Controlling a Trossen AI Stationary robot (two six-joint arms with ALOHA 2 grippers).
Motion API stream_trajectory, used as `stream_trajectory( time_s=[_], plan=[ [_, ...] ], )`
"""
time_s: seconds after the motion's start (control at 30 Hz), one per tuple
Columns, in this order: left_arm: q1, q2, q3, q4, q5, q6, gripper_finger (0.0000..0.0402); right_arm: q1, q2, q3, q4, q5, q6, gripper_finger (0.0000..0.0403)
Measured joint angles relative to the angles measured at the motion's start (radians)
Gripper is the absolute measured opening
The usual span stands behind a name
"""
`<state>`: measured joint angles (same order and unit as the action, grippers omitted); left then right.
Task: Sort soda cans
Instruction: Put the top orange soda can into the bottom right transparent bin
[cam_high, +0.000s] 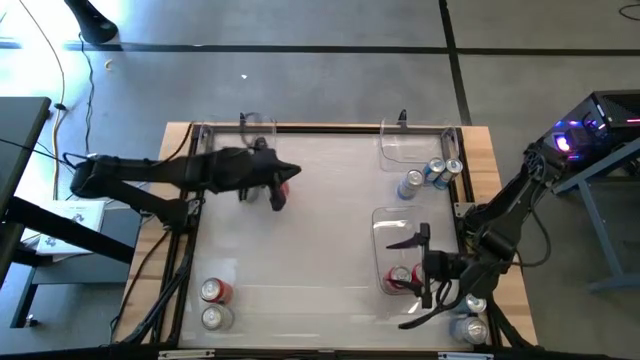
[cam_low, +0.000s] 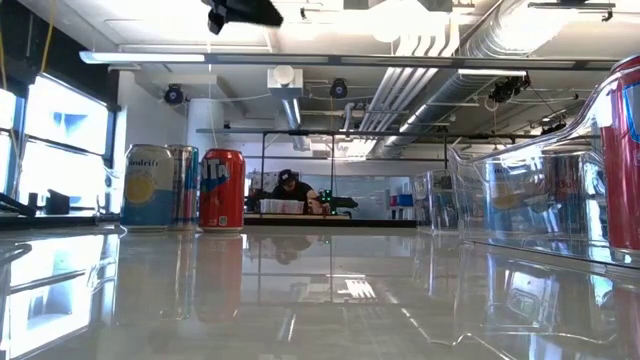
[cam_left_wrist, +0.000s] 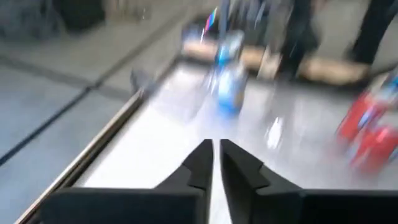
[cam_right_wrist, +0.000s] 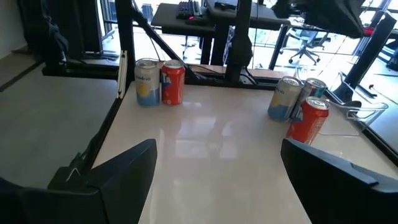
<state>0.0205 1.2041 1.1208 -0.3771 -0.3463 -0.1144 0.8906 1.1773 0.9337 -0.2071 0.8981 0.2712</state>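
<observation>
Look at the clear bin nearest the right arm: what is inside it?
The clear bin holds at least one red can at its near end. The right gripper hangs over that end with fingers open, so anything beneath it is covered.

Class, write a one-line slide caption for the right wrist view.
Open right claw faces a red can and more soda cans across the white table.

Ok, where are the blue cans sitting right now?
In the high view the blue cans cluster at the table's far right, just beside the clear bin in that corner, well beyond the open right gripper.
</observation>
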Motion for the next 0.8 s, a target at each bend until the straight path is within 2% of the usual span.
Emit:
stream_trajectory(
  time_s=[0.1, 0.2, 0.47, 0.6, 0.8],
  plan=[
    [0.030, 0.081, 0.144, -0.248, 0.045, 0.004, 0.0076, 0.000, 0.015, 0.000, 0.000, 0.007, 0.000, 0.0339],
    [0.066, 0.153, 0.232, -0.436, 0.113, 0.013, 0.0133, 0.000, 0.026, 0.000, 0.001, 0.009, 0.008, 0.0339],
    [0.184, 0.299, 0.262, -0.645, 0.189, 0.082, 0.0270, 0.000, 0.040, 0.000, 0.001, 0.009, 0.034, 0.0339],
    [0.229, 0.368, 0.262, -0.698, 0.188, 0.119, 0.0302, 0.000, 0.040, 0.000, 0.001, 0.009, 0.042, 0.0339],
    [0.285, 0.465, 0.262, -0.730, 0.169, 0.136, 0.0310, 0.000, 0.040, 0.000, 0.001, 0.009, 0.042, 0.0339]
  ],
)
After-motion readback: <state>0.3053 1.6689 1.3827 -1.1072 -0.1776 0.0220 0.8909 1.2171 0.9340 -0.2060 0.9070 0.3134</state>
